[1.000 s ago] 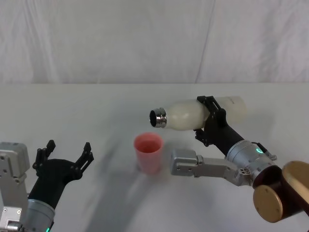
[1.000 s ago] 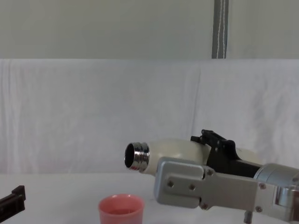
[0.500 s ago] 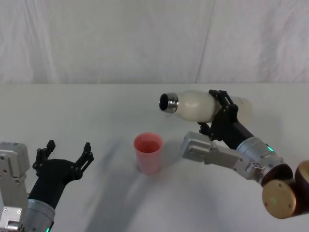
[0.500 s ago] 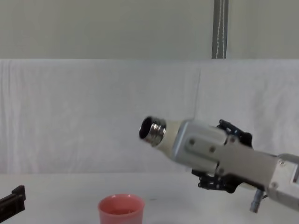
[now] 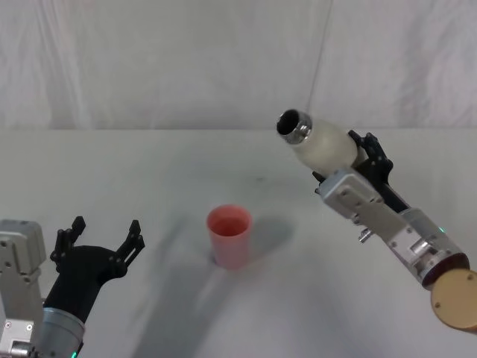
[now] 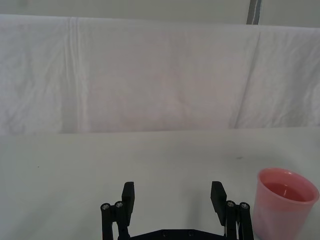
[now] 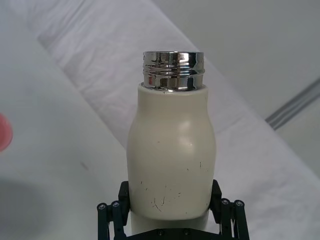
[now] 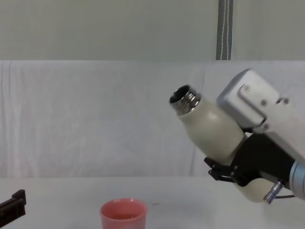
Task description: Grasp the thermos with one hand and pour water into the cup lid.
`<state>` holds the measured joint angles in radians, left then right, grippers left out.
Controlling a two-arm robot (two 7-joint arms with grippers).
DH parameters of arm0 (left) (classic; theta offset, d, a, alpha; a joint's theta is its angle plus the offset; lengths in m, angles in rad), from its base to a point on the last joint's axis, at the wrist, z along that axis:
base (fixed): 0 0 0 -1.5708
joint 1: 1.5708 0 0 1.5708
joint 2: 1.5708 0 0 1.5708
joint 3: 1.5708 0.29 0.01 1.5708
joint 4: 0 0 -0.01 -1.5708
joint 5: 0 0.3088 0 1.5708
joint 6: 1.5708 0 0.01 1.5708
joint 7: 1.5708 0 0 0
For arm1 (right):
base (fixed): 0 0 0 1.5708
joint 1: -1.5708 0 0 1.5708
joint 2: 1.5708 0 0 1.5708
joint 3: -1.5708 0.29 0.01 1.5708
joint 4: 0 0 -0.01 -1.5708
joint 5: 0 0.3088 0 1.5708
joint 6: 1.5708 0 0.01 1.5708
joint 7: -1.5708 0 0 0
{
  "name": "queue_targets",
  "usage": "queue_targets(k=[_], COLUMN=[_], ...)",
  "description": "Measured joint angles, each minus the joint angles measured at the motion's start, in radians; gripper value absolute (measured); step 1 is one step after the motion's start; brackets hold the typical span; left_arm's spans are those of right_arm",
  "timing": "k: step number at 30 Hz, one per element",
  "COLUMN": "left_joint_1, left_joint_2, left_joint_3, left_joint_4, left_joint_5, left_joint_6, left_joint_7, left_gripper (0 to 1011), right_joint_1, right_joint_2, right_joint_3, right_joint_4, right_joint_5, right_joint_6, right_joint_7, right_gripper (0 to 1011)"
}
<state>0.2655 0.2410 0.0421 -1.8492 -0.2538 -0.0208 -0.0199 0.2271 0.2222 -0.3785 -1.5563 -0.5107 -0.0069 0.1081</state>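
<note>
My right tool (image 5: 359, 160) grips the one thermos (image 5: 322, 143), tilted neck-up above the desk (image 5: 149, 171). One cup lid (image 5: 229, 236) stands there; my left tool (image 5: 100, 237) rests spread wide, holding nothing.

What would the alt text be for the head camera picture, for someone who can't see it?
The right gripper holds a cream-white thermos in the air, tilted with its open steel neck pointing up and to the left. A pink cup lid stands on the white table below; the left gripper, open, rests near the front left.
</note>
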Motion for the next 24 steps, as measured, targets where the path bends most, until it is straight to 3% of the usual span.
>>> queue_targets(k=[11,24], left_joint_1=[0.0,0.0], left_joint_2=[0.0,0.0], left_joint_3=[0.0,0.0], left_joint_4=[0.0,0.0], left_joint_5=[0.0,0.0], left_joint_6=[0.0,0.0], left_joint_7=[0.0,0.0], left_gripper=[1001,1001], right_joint_1=[-0.05,-0.099], right_joint_2=[-0.048,-0.075], right_joint_3=[0.103,0.167], right_joint_4=[-0.015,-0.031], right_joint_5=[0.22,0.363], right_joint_6=[-0.045,-0.088], right_joint_7=[0.027,0.033], right_gripper=[950,950])
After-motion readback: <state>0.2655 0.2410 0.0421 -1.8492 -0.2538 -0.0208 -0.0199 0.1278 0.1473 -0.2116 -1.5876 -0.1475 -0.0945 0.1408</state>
